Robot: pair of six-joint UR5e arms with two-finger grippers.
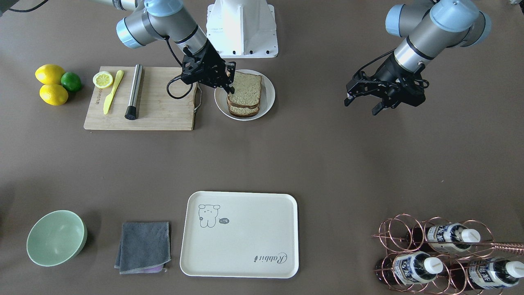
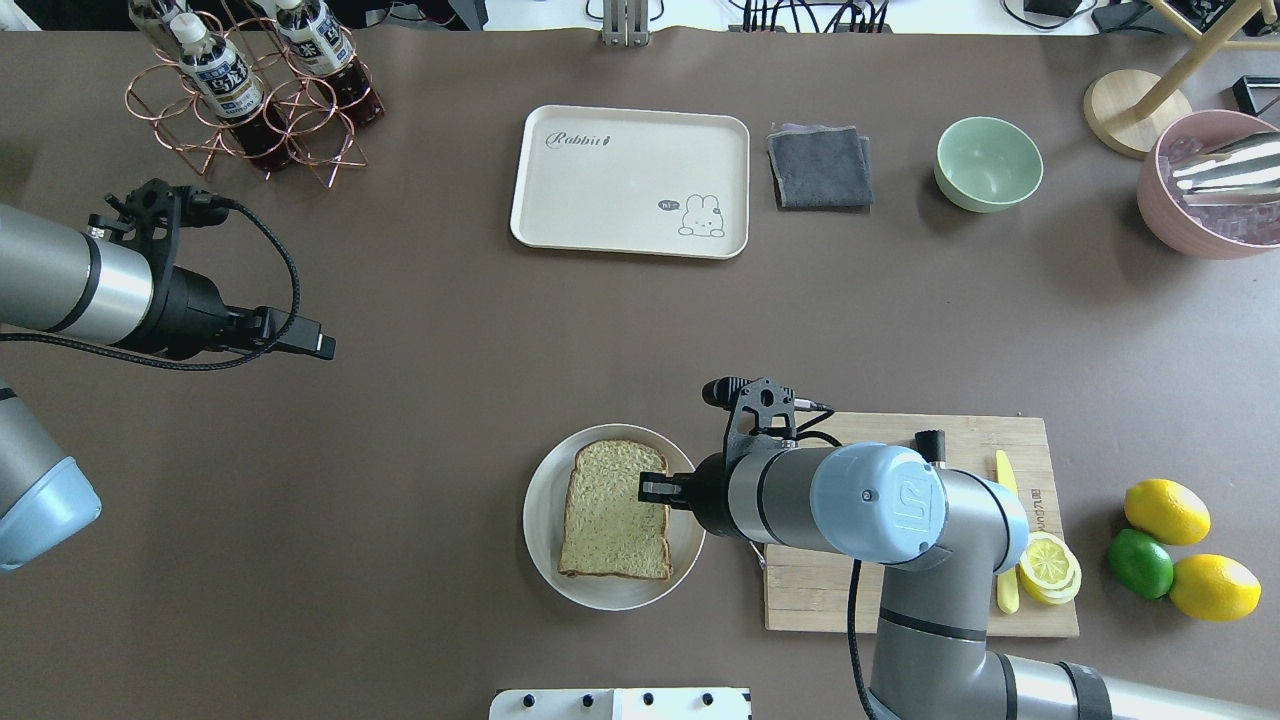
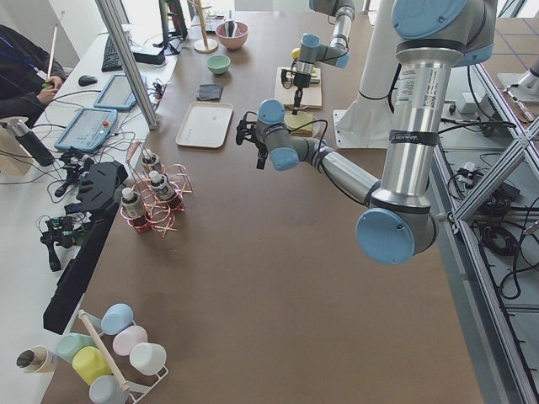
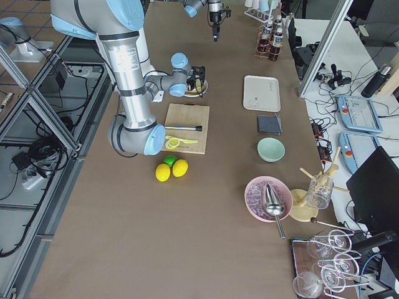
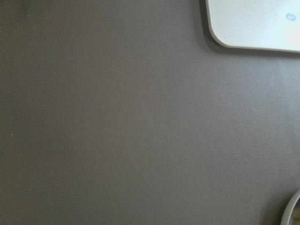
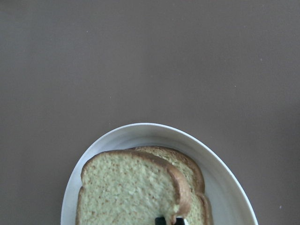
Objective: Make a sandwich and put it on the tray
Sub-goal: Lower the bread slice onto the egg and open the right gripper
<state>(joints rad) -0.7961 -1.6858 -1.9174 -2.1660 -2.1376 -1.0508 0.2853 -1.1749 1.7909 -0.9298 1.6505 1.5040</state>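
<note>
The sandwich (image 1: 245, 91) is a stack of brown-crusted bread slices on a round white plate (image 1: 268, 96) next to the cutting board. No egg shows between the slices. My right gripper (image 1: 231, 78) is at the stack's board-side edge. In the right wrist view its tips (image 6: 169, 220) stand close together, pinched on the crust of the top slice (image 6: 131, 187). My left gripper (image 1: 362, 105) is open and empty, above bare table far from the plate. The cream tray (image 1: 245, 237) lies empty across the table, and its corner shows in the left wrist view (image 5: 253, 23).
A wooden cutting board (image 1: 159, 110) holds a lemon half, a yellow knife and a metal muddler. Two lemons and a lime (image 1: 71, 81) lie beyond it. A grey cloth (image 1: 144, 246) and a green bowl (image 1: 56, 237) sit beside the tray. A copper bottle rack (image 1: 430, 258) stands at the other corner.
</note>
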